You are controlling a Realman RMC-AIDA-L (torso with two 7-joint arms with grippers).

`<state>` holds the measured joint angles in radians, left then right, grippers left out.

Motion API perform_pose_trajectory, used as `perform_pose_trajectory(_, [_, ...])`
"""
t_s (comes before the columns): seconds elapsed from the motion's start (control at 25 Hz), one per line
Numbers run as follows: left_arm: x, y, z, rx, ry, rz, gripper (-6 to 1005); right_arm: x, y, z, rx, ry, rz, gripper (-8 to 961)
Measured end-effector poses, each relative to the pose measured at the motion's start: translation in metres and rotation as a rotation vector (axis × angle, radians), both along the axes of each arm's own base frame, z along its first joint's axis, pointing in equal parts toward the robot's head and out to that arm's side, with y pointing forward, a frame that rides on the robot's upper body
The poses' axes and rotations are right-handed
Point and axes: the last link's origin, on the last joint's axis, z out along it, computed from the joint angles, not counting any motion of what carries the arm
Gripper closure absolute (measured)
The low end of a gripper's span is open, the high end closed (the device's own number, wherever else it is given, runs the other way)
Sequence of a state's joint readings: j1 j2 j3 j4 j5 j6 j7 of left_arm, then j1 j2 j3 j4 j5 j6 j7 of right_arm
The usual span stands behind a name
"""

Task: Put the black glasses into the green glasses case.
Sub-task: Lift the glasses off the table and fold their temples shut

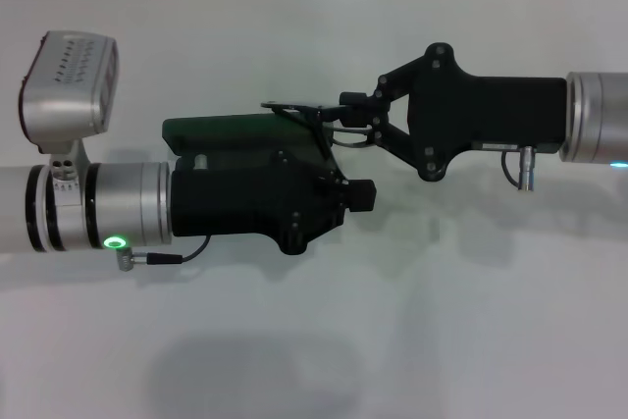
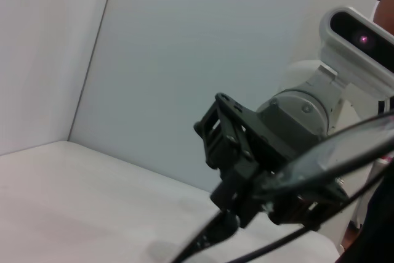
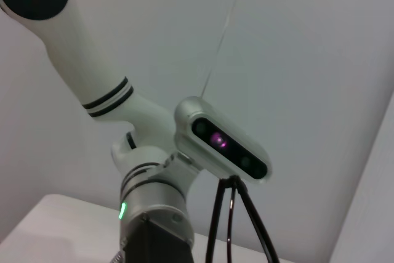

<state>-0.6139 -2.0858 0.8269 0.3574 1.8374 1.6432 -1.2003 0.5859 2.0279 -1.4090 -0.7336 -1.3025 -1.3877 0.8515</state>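
black glasses [image 1: 312, 117] hang above the white surface [image 1: 442, 321], pinched in the right gripper [image 1: 360, 117] fingers beside the green glasses case [image 1: 231, 130]; left gripper [image 1: 365, 196] fingers' state unclear.

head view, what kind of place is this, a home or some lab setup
Most likely a lab or test bench, not a home: a bare white table against plain white wall panels, with only the green glasses case, the black glasses and both robot arms in view.

The right gripper [image 2: 246, 204] pinches the black glasses [image 2: 332, 152] above the white table [image 2: 74, 201].
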Motion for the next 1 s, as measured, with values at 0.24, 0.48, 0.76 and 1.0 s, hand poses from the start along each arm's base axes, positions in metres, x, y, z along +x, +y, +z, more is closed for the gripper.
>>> perform_pose_trajectory(0.24, [0.0008, 0.0008, 0.0001, 0.001, -0.002, 0.0, 1000, -0.0021, -0.0047, -0.004, -0.039, 0.002, 0.001, 914])
perform_pose_trajectory(0.48, [0.0009, 0.0011, 0.0003, 0.002, -0.003, 0.001, 1000, -0.0025, -0.0066, -0.0064, -0.056, -0.005, 0.001, 915])
perform_pose_trajectory(0.76, [0.0007, 0.0014, 0.0004, 0.004, -0.002, 0.003, 1000, -0.0025, -0.0066, -0.0066, -0.058, -0.005, 0.0, 915])
perform_pose_trajectory(1.0, [0.0008, 0.0014, 0.0004, 0.004, -0.003, 0.003, 1000, -0.0028, -0.0084, -0.0066, -0.068, -0.002, 0.005, 915])
